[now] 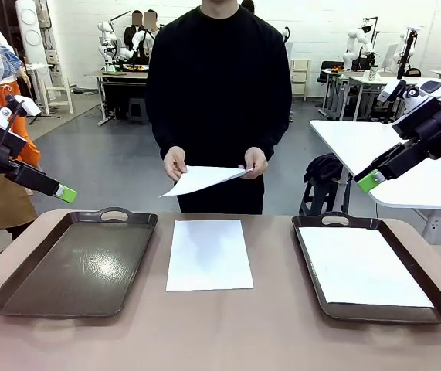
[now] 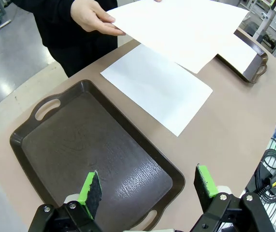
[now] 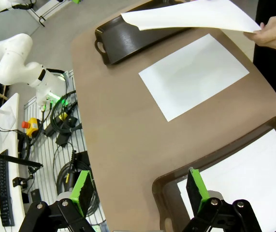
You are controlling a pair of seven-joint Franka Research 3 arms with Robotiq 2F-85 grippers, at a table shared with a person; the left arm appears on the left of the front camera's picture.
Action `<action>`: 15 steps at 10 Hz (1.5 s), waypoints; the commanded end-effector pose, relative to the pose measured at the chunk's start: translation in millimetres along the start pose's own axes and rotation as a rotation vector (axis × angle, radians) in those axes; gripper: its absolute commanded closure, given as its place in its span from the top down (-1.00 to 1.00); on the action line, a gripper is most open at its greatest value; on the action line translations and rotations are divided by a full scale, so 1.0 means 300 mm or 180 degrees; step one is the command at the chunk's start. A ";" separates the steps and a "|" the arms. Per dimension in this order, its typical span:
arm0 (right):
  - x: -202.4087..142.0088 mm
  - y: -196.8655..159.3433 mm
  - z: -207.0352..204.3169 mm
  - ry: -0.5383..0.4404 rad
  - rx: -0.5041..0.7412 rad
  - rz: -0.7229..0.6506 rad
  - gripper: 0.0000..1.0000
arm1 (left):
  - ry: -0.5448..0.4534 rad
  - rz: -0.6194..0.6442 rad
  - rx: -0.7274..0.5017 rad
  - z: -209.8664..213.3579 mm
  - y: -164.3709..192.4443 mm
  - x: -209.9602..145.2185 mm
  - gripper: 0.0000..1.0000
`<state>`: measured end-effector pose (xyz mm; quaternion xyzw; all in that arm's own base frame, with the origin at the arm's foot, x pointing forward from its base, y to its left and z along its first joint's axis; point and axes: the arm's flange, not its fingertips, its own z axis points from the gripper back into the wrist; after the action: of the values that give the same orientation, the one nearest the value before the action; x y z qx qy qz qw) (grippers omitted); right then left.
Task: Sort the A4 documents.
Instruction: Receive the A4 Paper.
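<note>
Student: Hazards, read from the left?

Tutor: The left gripper (image 2: 147,186), fingers spread and holding nothing, hangs above the left tray (image 1: 73,267), which is bare. A sheet let go from that height would probably glide and come to rest across the rim.

Student: And the loose sheet?

Tutor: One A4 document (image 1: 208,253) lies flat at the bench centre, between the trays, with its far end near the far edge. Flat paper offers no lip, so pads pressing down may crease it or push it along rather than lift it.

Student: The held one?

Tutor: A second document (image 1: 205,178) is tilted between the person's hands (image 1: 175,162), beyond the far edge. A reach toward it could brush the paper or the fingers.

Student: The right side?

Tutor: A third document (image 1: 363,267) lies inside the right tray (image 1: 309,255). The right gripper (image 3: 138,188), likewise spread and empty, hovers above that tray. Adding a sheet carelessly might shift the one already filed.
</note>
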<state>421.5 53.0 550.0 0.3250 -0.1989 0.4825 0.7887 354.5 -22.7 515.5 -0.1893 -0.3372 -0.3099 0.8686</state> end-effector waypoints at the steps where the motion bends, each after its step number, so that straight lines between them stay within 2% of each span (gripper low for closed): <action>1: 0.001 0.003 0.001 -0.0008 -0.0014 0.0009 1.00 | -0.0028 -0.0021 -0.0045 -0.001 0.009 -0.005 1.00; 15: 0.001 0.003 0.001 -0.0008 -0.0014 0.0009 1.00 | -0.0028 -0.0021 -0.0045 -0.001 0.009 -0.005 1.00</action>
<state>421.5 53.0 550.0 0.3250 -0.1989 0.4825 0.7887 354.5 -22.7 515.5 -0.1893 -0.3372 -0.3099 0.8686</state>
